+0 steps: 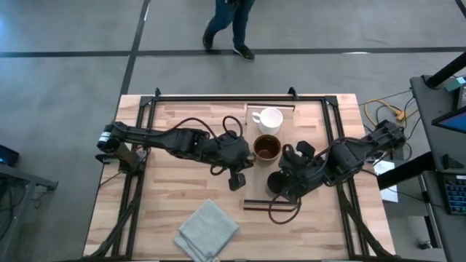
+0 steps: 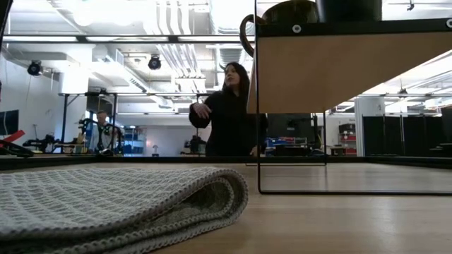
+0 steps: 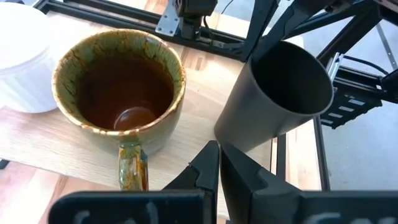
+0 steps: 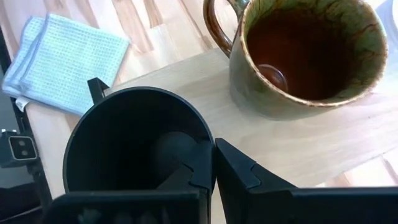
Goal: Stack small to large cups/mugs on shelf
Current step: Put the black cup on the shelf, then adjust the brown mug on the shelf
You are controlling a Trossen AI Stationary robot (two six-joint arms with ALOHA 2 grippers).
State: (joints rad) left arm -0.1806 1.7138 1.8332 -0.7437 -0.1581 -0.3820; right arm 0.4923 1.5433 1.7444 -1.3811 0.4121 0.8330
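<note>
The light-wood shelf (image 1: 256, 191) runs from far to near across the table's middle. On it stand the white mug (image 1: 270, 118) at the far end and the glossy brown mug (image 1: 267, 148) at mid-length, its handle (image 3: 132, 168) toward the left. My right gripper (image 1: 285, 178) is shut on the dark cup (image 1: 279, 182) just near of the brown mug. The cup (image 3: 273, 93) is tilted. Whether its base touches the plank I cannot tell. My left gripper (image 3: 219, 171) is shut, just left of the brown mug's handle, touching nothing. My right gripper pinches the dark cup's wall at the rim (image 4: 208, 134), one finger (image 4: 183, 171) inside the cup and one finger (image 4: 245, 174) outside. It comes from the table's right, slanting down. The cup sits tilted in the hold, mouth up.
A folded grey cloth (image 1: 207, 229) lies near the table's near edge, left of the shelf's near end (image 1: 266, 206). Black frame rails (image 1: 218, 98) border the table. A person (image 1: 229, 25) stands beyond the far edge.
</note>
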